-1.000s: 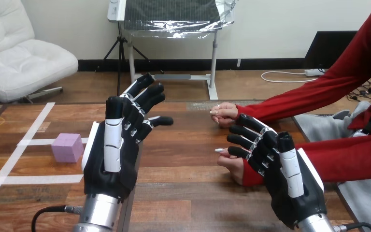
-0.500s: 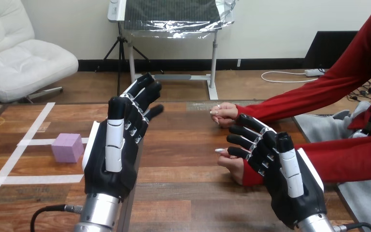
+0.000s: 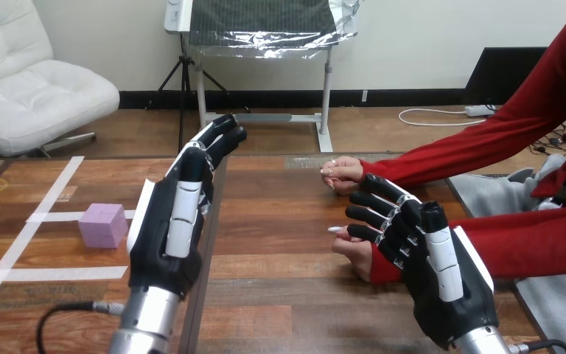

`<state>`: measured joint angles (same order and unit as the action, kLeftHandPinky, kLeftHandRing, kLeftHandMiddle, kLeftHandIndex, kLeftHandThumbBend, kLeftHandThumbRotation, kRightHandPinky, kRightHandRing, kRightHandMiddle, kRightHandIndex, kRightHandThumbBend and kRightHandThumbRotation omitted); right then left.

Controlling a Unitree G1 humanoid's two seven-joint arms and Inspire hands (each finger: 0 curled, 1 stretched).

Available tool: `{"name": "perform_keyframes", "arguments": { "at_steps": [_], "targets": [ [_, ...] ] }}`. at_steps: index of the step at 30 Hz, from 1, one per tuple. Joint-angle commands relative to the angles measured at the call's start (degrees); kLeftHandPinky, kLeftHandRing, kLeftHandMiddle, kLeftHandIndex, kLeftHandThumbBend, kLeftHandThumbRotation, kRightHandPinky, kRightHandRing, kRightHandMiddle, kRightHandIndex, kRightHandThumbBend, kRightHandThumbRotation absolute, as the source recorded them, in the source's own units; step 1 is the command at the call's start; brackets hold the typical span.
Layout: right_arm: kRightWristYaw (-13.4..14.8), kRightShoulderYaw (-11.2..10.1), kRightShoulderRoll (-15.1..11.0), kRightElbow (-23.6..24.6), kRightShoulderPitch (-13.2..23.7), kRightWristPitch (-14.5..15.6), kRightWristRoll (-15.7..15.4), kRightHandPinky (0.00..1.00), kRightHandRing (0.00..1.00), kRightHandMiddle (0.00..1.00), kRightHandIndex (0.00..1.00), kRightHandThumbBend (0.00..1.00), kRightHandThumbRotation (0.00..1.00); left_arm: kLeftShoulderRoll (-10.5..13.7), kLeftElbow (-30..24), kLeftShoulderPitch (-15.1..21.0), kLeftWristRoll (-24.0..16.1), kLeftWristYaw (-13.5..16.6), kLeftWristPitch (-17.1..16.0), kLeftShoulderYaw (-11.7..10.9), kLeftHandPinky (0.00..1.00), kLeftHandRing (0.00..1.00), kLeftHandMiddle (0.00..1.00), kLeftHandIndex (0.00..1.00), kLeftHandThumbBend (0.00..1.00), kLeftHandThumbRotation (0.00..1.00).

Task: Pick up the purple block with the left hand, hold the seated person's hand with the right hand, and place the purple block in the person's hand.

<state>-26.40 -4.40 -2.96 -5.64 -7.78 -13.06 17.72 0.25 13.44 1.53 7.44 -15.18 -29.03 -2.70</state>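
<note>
Step in hand: the reach for the block, not yet begun in earnest; nothing is grasped.

- Left hand (image 3: pixel 168 236): raised above the table (image 3: pixel 280 280), turned edge-on, fingers straight and pointing away. Open, empty.
- Purple block (image 3: pixel 103 225): sitting flat on the wood just to the left of that hand, apart from it, between strips of white tape (image 3: pixel 51 273).
- Right hand (image 3: pixel 442 287): fingers spread and only slightly bent, closed on nothing. It sits just beside the person's nearer hand (image 3: pixel 352 249), fingertips overlapping it from where I stand; I cannot tell if they touch.
- Person's farther hand (image 3: pixel 341 172): resting deeper on the table, loosely curled.

Next move, as I judge it: the left hand must swing left and down, rotate palm toward the block and close fingers and thumb across its sides.

Room: the block lies well in from the table edges, with only wood and flat tape round it. The wide strip between the two robot hands is free for the carry across.
</note>
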Motion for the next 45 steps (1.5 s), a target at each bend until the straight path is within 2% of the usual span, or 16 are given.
{"name": "perform_keyframes", "arguments": {
  "at_steps": [1,3,7,9,16,22,31,37,45],
  "targets": [
    [-0.27,0.06,-0.65,-0.27,4.08,-0.51,0.08,0.76,0.8,0.8,0.83,0.89,0.86,3.1,3.83,7.21,-4.37,2.6,-4.07,-1.27,0.96,0.86,0.79,0.81,0.43,0.94],
    [-0.27,0.08,-0.59,-0.4,4.17,-0.54,0.09,0.76,0.8,0.8,0.83,0.89,0.86,3.87,5.06,8.08,-6.19,3.75,-4.83,-1.46,0.94,0.86,0.79,0.8,0.43,0.93],
    [-0.68,0.12,-0.47,-0.56,4.25,-0.39,0.59,0.77,0.8,0.8,0.83,0.89,0.86,7.04,8.78,10.97,-12.49,7.66,-7.32,-1.55,0.88,0.84,0.8,0.79,0.43,0.93],
    [-0.91,0.12,-0.46,-0.65,4.28,-0.43,0.79,0.77,0.8,0.81,0.83,0.89,0.86,8.27,10.27,12.07,-14.58,9.0,-8.26,-1.4,0.8,0.82,0.8,0.79,0.42,0.91],
    [-1.52,0.02,-0.33,-1.65,4.7,-1.14,0.99,0.77,0.81,0.81,0.84,0.88,0.85,14.34,14.48,16.29,-24.27,13.88,-7.45,0.23,0.69,0.8,0.81,0.79,0.4,0.86],
    [-1.58,-0.13,-0.13,-2.37,4.99,-1.68,0.73,0.78,0.81,0.81,0.83,0.88,0.85,17.69,18.03,19.67,-29.84,17.23,-6.64,1.43,0.64,0.78,0.81,0.8,0.45,0.79],
    [-1.35,-0.15,0.0,-2.7,5.03,-2.4,0.35,0.79,0.81,0.8,0.83,0.88,0.86,20.77,24.41,24.77,-34.63,21.05,-4.89,3.41,0.64,0.78,0.81,0.8,0.54,0.71],
    [-1.32,-0.17,0.05,-2.74,4.97,-2.49,0.38,0.8,0.81,0.8,0.83,0.87,0.86,22.35,29.91,28.59,-37.29,24.12,-4.95,5.1,0.64,0.78,0.81,0.8,0.56,0.69],
    [-1.02,-0.14,0.11,-2.49,4.73,-2.22,0.37,0.81,0.81,0.8,0.83,0.87,0.86,23.46,35.73,33.03,-39.08,25.94,-3.49,6.99,0.66,0.78,0.81,0.8,0.53,0.63]
  ]
}}
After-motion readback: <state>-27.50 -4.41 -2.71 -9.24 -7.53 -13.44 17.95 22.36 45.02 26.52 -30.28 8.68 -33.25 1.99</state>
